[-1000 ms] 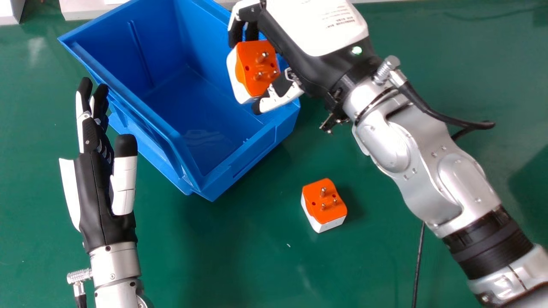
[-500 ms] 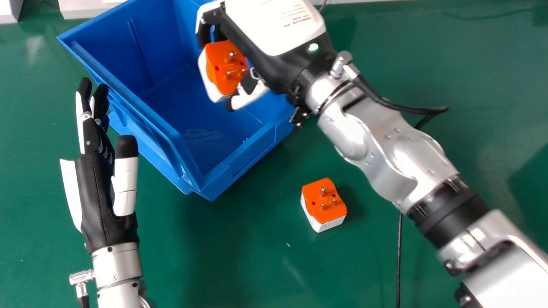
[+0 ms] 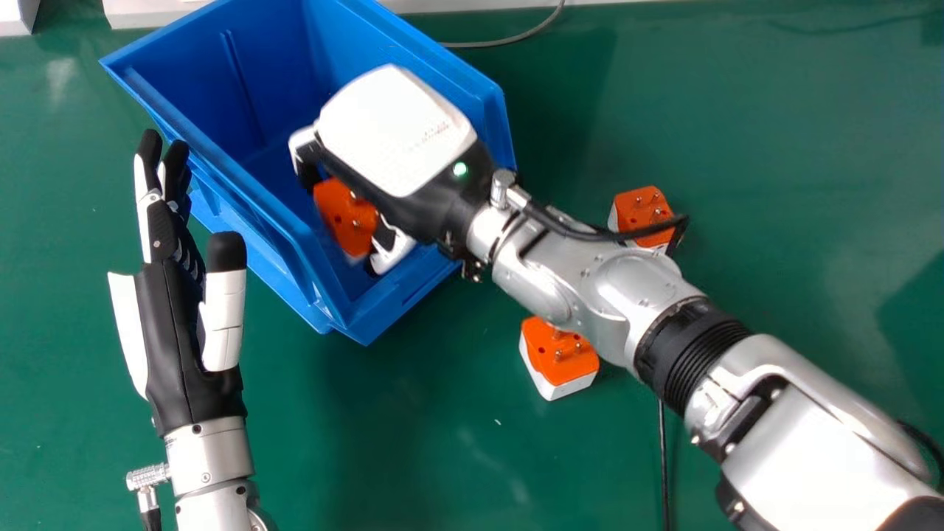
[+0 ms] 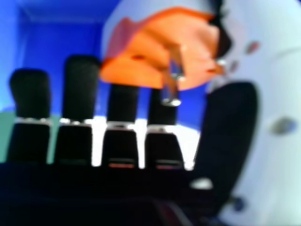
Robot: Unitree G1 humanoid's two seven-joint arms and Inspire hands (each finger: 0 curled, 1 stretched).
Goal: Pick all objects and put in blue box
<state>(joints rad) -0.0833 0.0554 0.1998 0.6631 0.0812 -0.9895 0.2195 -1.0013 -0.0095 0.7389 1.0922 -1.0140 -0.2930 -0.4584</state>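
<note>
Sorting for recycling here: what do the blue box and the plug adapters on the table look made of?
The blue box looks like semi-gloss moulded plastic, given its even colour and built-in rib. The adapters seem smooth, hard plastic, orange over white; their pins are probably metal, judging by the shine.

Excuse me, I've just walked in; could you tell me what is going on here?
The robot is putting things into a big blue plastic box. Its right hand holds an orange-and-white plug adapter with metal prongs over the inside of the box and has not let go. Two similar adapters lie on the green table, partly hidden by the right arm. The left hand is idle beside the box, its fingers straight.
</note>
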